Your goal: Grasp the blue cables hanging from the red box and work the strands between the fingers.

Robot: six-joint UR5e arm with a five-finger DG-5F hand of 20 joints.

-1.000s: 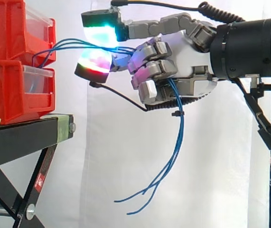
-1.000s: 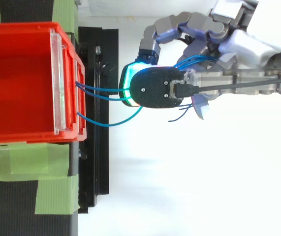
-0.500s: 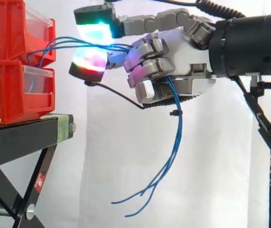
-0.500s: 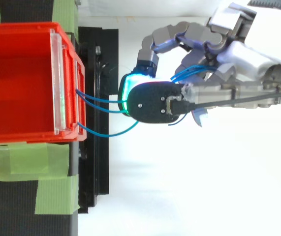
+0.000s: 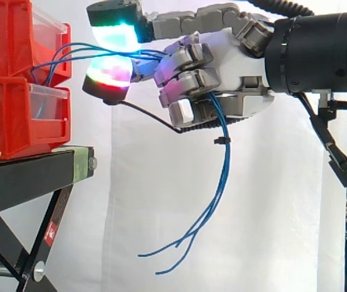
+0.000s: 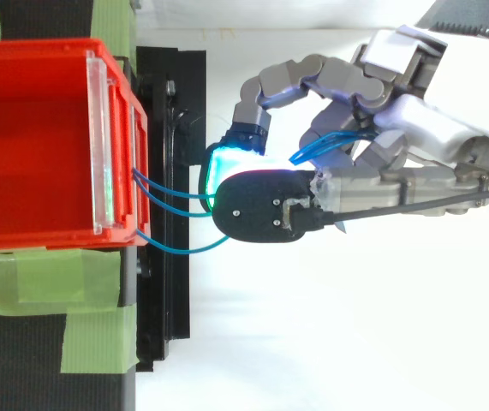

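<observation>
Several blue cables leave the front of the red box, and from my console I can follow them across the gap to the hand. In the side view they arc rightwards, pass between two glowing fingertips, one green-cyan above and one red-green below, and go in under the curled fingers. Below the palm they drop in a loose bundle and curve back towards the stand. Their free ends hang in the air in front of the white curtain.

I read the hand as clamped on the strands, with the fingers bent round them against the palm and the thumb reaching forward over the top. From above, three strands bridge from the box wall to the lit pad (a short loop also shows between the bent fingers). The red box sits on a second one, on the black stand, which has green tape on it.
</observation>
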